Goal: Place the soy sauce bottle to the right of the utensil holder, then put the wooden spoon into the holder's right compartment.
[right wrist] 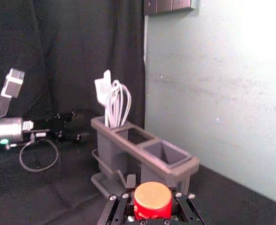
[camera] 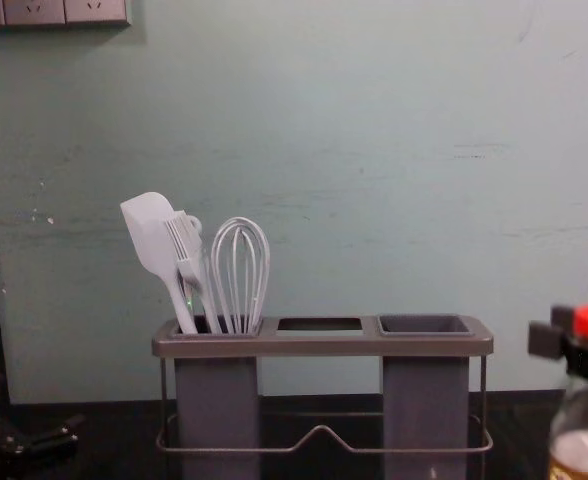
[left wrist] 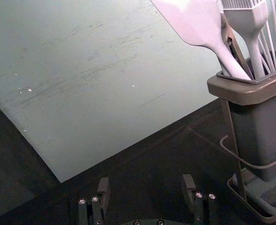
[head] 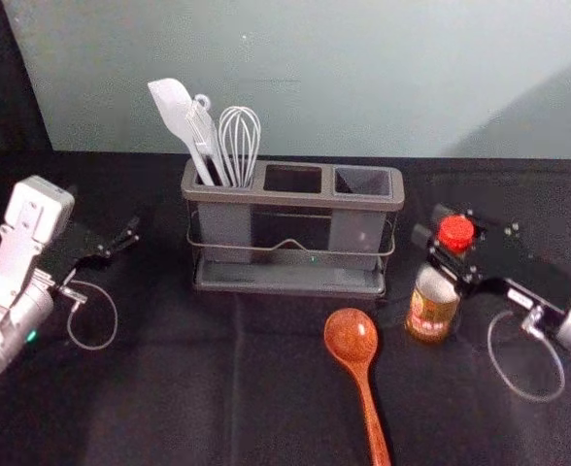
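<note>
Right claw (head: 433,225) pinches the red-capped soy sauce bottle (head: 429,313) just below its cap, right of the utensil holder (head: 295,198). Nearer than the holder, the wooden spoon (head: 352,337) lies on the dark tabletop (head: 198,388), bowl at its far end. Left claw (head: 125,238) hangs at left, fingers spread.

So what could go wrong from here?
The right end effector grips the soy sauce bottle near its neck, so it might tip if released unevenly. The wooden spoon lies close by and could get nudged. The utensil holder also stands near; a bump might shift it.
</note>
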